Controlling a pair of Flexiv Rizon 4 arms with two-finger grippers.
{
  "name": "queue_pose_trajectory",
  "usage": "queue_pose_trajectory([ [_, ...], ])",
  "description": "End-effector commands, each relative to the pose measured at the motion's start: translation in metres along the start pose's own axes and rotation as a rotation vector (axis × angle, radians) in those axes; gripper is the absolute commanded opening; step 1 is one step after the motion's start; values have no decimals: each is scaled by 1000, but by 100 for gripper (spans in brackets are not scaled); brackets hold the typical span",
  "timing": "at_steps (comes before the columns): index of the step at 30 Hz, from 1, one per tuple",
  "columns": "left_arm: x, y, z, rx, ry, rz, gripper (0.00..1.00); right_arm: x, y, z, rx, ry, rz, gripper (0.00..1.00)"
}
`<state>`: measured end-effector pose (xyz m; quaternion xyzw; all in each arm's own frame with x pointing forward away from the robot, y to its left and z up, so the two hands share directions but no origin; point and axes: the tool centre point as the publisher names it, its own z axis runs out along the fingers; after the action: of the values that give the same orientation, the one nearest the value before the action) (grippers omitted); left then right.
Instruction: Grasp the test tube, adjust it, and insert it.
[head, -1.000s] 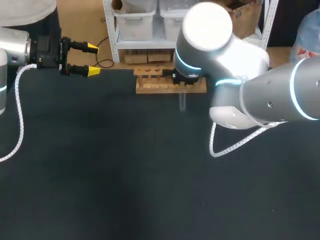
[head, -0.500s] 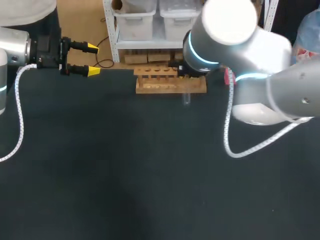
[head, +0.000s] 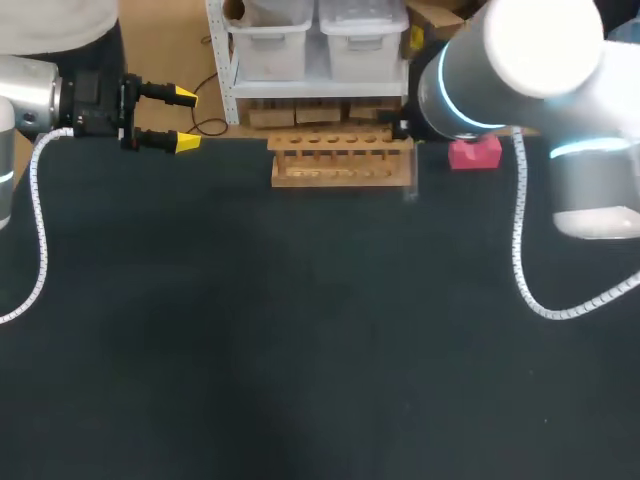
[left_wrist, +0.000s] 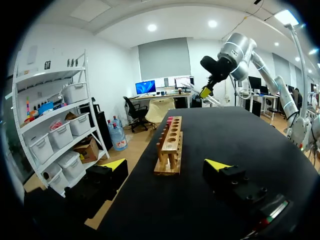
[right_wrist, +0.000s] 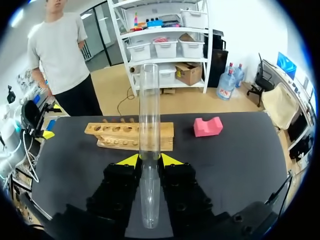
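Right fingers (right_wrist: 131, 160) clamped on test tube (right_wrist: 149, 125); tube sticks out ahead between yellow tips, held above table (head: 300, 340). Wooden rack (head: 342, 160) ahead of tube, at table's far edge. Pink block (head: 474, 152) just beside rack's right end, right arm above it. Left fingers (head: 183, 97) apart, at far left edge, well apart from rack.

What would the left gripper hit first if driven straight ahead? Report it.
Most likely the near end of the light wooden test tube rack, which stands ahead of the open left gripper; depth is unclear.
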<state>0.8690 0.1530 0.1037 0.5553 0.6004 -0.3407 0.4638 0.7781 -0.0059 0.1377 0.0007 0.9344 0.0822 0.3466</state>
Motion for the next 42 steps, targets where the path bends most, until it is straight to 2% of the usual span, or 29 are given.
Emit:
queue_pose_trajectory([
  [1, 1, 1, 0, 1, -1, 2, 100, 8, -4, -18, 2, -96, 4, 0],
  [6, 1, 1, 0, 1, -1, 2, 100, 9, -5, -22, -9, -96, 5, 0],
  [8, 1, 1, 0, 1, -1, 2, 100, 10, -5, -24, -38, -84, -9, 0],
  [42, 1, 1, 0, 1, -1, 2, 100, 10, -5, -24, -38, -84, -9, 0],
])
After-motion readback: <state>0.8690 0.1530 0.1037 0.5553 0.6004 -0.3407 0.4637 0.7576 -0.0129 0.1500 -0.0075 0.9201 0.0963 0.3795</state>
